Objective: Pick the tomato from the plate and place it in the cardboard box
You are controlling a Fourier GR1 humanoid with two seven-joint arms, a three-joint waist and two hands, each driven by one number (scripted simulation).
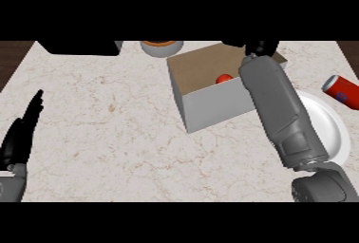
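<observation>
Red tomato (223, 78) shows just left of the grey right forearm, inside the brown-and-white cardboard box (210, 107). White plate (329, 124) sits right of that forearm, red-and-blue can (341, 91) beyond it. Black left hand (21, 130) lies over the beige, brown-veined marble counter (112, 133).

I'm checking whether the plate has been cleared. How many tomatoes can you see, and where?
1. A small red round tomato lies inside the open cardboard box, beside the grey right forearm. The white round plate shows none, though the forearm hides part of it.
</observation>
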